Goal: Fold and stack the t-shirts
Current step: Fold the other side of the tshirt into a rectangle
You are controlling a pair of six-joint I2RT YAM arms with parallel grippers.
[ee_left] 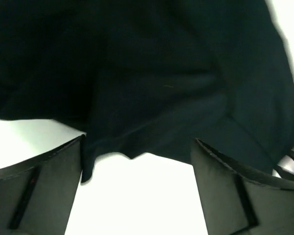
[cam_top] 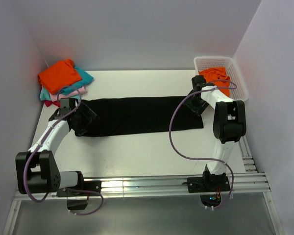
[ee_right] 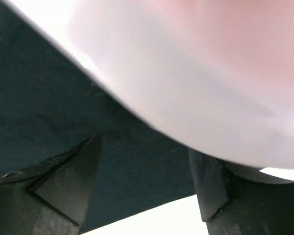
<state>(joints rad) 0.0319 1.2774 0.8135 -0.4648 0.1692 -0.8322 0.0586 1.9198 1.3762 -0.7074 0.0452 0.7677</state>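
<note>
Left wrist view first: my left gripper [ee_left: 138, 143] stands wide, fingers [ee_left: 49, 186] well apart and nothing pinched. The rumpled edge of the black t-shirt [ee_left: 161, 88] lies across the gap just ahead of the tips, with white table [ee_left: 137, 205] under them.

Right wrist view: my right gripper [ee_right: 143, 147] is spread too, gripping nothing. Black cloth lies flat beneath the gap, its straight edge giving way to white table at the bottom. A pale blur fills the top of that view; I cannot tell what it is.

Top external view now: the black shirt is a long folded band across the middle of the table, with my 2 grippers at its 2 ends. On the near side, open tabletop runs from the band's long edge to my bases. On the far side a narrower open strip reaches the wall.

In the far left corner, just beyond my left gripper, sits a stack: orange t-shirt [cam_top: 59, 74] on top, then teal [cam_top: 86, 76], pink [cam_top: 76, 91] and magenta [cam_top: 49, 103] edges peeking out beneath. In the far right corner is the white basket [cam_top: 236, 68], with a second orange shirt [cam_top: 216, 78] inside, just beside my right wrist.
</note>
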